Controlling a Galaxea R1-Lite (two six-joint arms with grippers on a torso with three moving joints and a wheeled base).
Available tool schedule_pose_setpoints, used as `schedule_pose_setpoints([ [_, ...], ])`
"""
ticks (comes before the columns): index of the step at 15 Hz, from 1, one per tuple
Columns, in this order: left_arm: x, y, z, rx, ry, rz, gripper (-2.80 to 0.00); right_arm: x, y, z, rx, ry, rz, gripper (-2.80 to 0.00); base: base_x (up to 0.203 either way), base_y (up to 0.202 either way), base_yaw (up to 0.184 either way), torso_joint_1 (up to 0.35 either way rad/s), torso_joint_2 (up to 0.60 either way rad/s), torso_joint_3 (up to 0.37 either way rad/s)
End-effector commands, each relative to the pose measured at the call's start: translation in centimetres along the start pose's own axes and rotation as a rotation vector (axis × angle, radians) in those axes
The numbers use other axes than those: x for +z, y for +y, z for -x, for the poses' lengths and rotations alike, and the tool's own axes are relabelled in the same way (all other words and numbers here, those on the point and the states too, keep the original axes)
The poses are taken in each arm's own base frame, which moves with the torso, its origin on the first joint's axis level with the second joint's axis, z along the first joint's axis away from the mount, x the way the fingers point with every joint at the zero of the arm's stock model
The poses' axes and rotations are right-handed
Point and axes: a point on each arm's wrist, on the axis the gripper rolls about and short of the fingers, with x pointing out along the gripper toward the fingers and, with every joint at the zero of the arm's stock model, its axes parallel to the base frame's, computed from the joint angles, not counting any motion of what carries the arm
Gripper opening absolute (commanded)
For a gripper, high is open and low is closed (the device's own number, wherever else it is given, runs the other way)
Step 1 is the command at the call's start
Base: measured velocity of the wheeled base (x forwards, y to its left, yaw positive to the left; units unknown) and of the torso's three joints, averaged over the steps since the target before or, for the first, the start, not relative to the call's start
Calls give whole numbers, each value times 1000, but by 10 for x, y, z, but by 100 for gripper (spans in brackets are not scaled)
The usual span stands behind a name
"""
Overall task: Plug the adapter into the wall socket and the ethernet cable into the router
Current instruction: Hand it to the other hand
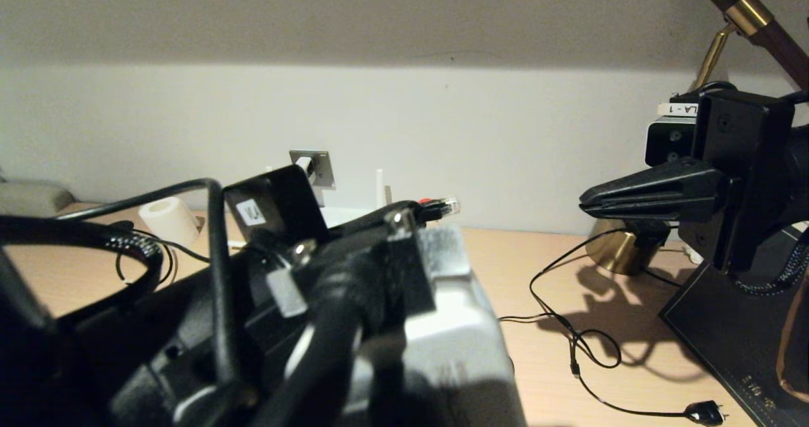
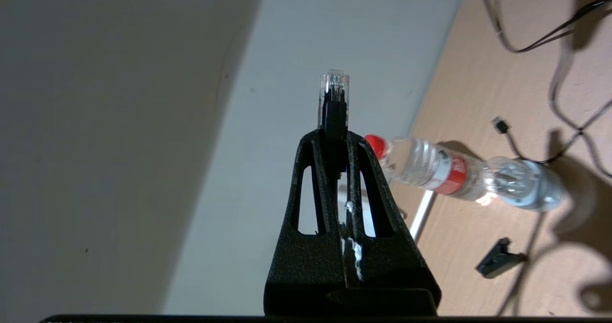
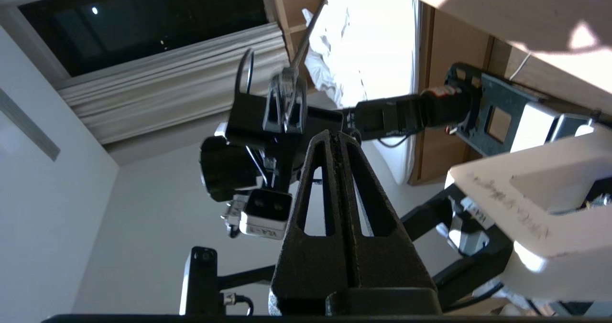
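Observation:
My left gripper (image 1: 422,211) is raised over the desk near the back wall and is shut on the ethernet cable (image 1: 445,207). The cable's clear-tipped connector (image 2: 333,98) sticks out past the fingertips, pointing at the wall. The grey wall socket (image 1: 319,168) sits on the wall behind the left arm, and a small white block that looks like the adapter (image 1: 305,163) rests against its face. The white router (image 1: 344,215) lies below it, mostly hidden by the arm, with one antenna (image 1: 379,188) standing up. My right gripper (image 1: 584,201) hangs at the right, shut and empty.
A clear water bottle (image 2: 430,167) with a red cap stands on the desk beyond the left gripper. A brass lamp base (image 1: 616,250), its black cord and plug (image 1: 705,411), and a black pad (image 1: 739,332) occupy the right. A tape roll (image 1: 167,218) stands at the left.

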Motion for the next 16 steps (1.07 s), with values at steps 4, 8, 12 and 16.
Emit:
schedule_pose_setpoints([
  [4, -23, -17, -76, -32, 84, -36, -280, 29, -12, 16, -10, -103, -66, -280, 0, 0, 0, 0, 0, 0],
  [8, -22, -27, -100, -14, -21, -17, -280, 54, -22, 13, -14, -98, -113, -280, 0, 0, 0, 0, 0, 0],
  [12, -27, -27, -98, -20, -39, -19, -280, 73, -23, 3, -11, -71, -120, -280, 0, 0, 0, 0, 0, 0],
  [16, -32, -21, -89, -7, -59, -22, -280, 67, -14, -15, -8, -8, -89, 0, 0, 0, 0, 0, 0, 0],
])
